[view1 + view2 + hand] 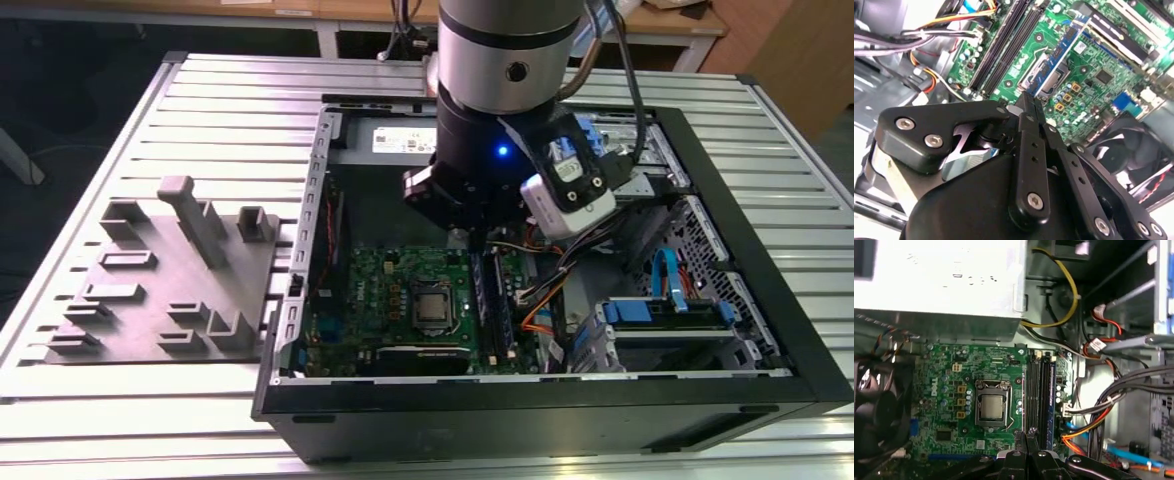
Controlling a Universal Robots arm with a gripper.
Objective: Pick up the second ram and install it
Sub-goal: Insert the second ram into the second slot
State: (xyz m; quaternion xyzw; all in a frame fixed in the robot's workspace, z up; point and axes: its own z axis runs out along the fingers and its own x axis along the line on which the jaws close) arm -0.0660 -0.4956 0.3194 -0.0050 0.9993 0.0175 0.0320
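My gripper [461,238] hangs inside the open computer case, just above the green motherboard [387,300]. Its black fingertips are pressed together in both wrist views, with a memory stick held between them [1026,100] [1028,432]. They hover over one end of the row of long black memory slots [1040,390] [1004,45] beside the processor socket [991,407]. A thin blue-edged strip [1052,390] runs along the outer side of that row. I cannot tell whether it is the second ram. The slots [494,300] lie right below the gripper in the exterior view.
The grey power-supply box [939,280] sits at the case's far end. A black fan [874,410] borders the board. Bundled orange, black and yellow cables [1094,410] crowd the side beside the slots. A grey slotted holder [174,290] stands on the table at the exterior view's left.
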